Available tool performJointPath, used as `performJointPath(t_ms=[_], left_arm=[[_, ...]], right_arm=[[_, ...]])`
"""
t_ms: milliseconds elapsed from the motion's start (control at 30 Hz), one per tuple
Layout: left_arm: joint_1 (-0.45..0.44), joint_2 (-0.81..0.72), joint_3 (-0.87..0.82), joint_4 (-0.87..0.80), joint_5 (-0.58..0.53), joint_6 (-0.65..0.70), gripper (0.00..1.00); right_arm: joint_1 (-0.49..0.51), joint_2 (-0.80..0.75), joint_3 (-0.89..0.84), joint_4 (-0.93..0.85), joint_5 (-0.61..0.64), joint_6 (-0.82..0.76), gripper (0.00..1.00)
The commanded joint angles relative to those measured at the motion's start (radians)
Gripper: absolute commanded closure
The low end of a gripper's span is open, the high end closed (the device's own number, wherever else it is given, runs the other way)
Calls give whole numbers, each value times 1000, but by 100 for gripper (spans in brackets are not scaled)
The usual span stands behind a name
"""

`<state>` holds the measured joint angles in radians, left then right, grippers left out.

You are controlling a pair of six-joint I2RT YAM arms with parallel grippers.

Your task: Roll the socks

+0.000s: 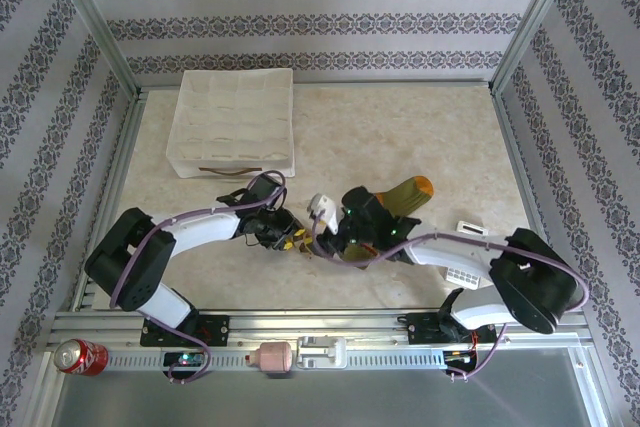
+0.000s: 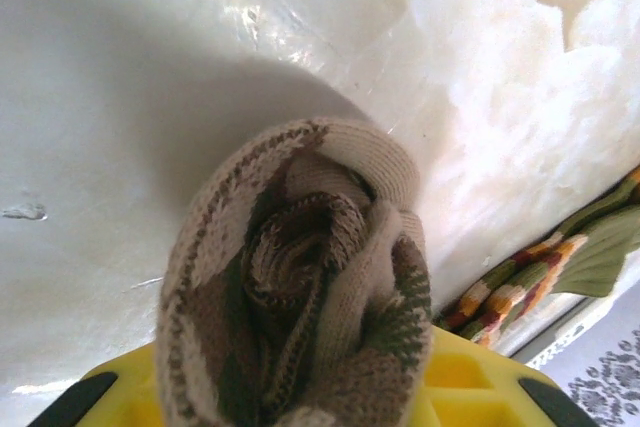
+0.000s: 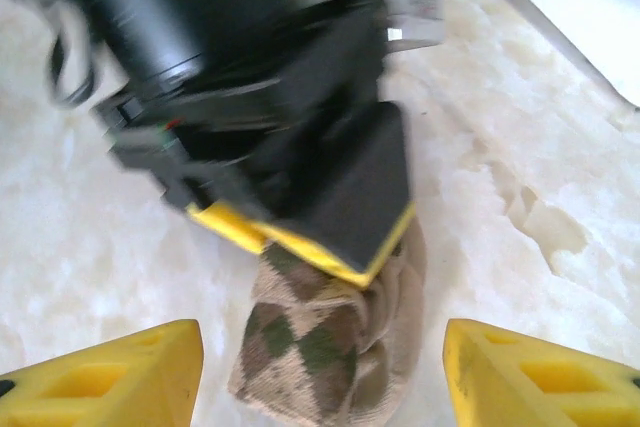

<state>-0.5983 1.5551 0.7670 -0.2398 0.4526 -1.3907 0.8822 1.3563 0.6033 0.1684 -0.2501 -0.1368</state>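
The brown-and-beige argyle sock [image 2: 300, 287] is rolled into a thick bundle, its spiral end facing the left wrist camera. My left gripper [image 2: 300, 402] is shut on it, yellow fingers [image 2: 455, 382] on either side. In the right wrist view the same sock [image 3: 330, 347] hangs from the left gripper [image 3: 330, 247] just above the table. It sits between the spread yellow fingers [image 3: 110, 377] of my right gripper [image 3: 320, 387], which is open and not touching it. The olive-green sock [image 1: 405, 195] with the orange toe lies flat behind the right gripper [image 1: 322, 237]; its striped cuff [image 2: 520, 287] shows beside the roll.
A white compartment bin [image 1: 235, 122] stands at the back left. A small white slotted piece [image 1: 470, 230] lies right of the green sock. A red can [image 1: 78, 355] and a pink-white bottle [image 1: 272, 357] rest on the front rail. Metal posts frame the table.
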Motion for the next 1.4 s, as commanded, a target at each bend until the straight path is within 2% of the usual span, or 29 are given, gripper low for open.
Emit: performJointPath(t_ms=[0,100,233,433,533,567,633,700,800,900,1100,1367], left_arm=[[-5,48,24,-218,-4,60,76],[-3,70,37,-225,7,65,76],[-3,92,48,-230,17,74,76],[3,108,59,-238,17,88,75],[5,103,56,-228,21,87,73],[5,98,55,-221,19,87,72],[6,81,48,-202,18,84,65],[8,57,39,-164,21,73,55],[10,13,12,-95,15,49,40],[17,-16,-24,-14,12,35,32],[23,10,-28,25,26,54,31],[25,7,-29,61,21,65,31]], right_arm=[[93,1,-46,-43,263,-151,35],[187,35,-38,-30,406,-194,34],[253,121,16,6,539,-244,34],[283,279,105,13,600,-271,35],[277,349,127,-8,637,-244,42],[272,364,132,-22,636,-225,50],[257,375,131,-41,607,-179,67],[243,377,119,-55,538,-134,78],[226,368,103,-76,420,-83,90],[181,354,79,-71,291,-8,95],[97,364,64,-57,77,85,98],[4,384,68,-30,-73,177,100]])
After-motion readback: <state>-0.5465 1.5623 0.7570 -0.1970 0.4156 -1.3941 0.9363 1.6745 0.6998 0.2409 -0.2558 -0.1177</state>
